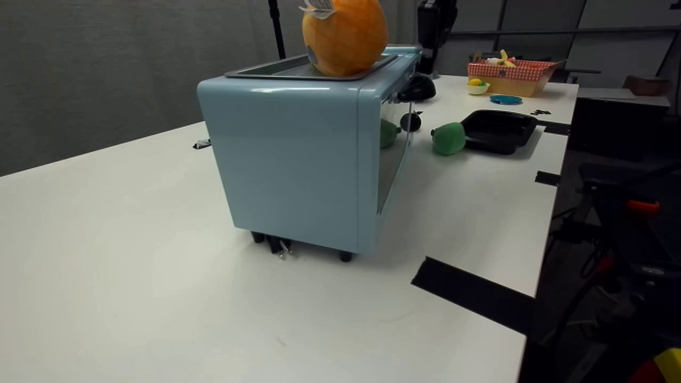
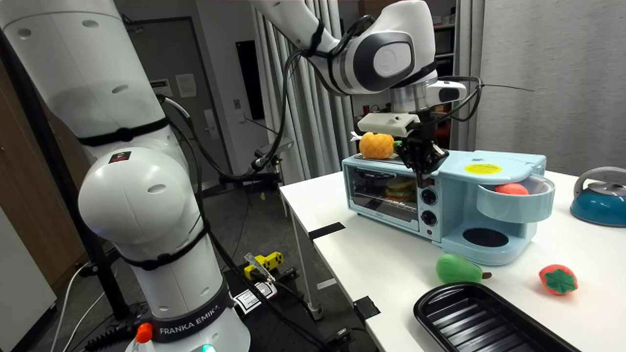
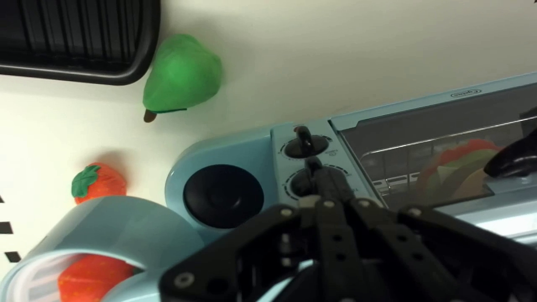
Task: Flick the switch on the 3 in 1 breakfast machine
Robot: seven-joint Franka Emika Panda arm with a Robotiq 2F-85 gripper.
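Breakfast machine point(image 2: 452, 210): pale blue, upright, three o'clock in exterior view; glass door point(image 2: 376, 195) shut, nine o'clock of two dark knobs point(image 2: 429, 218).

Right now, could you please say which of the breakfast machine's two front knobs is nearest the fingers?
The upper knob: the fingers partly cover it in the wrist view; the lower knob sits below, uncovered.

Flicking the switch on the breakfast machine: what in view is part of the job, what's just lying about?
Part of the job:
breakfast machine
control knobs (can't tell which control is the switch)
hand

Just lying about:
black ribbed pan
green pear-shaped toy
strawberry toy on the table
teal kettle
orange plush atop the machine
basket
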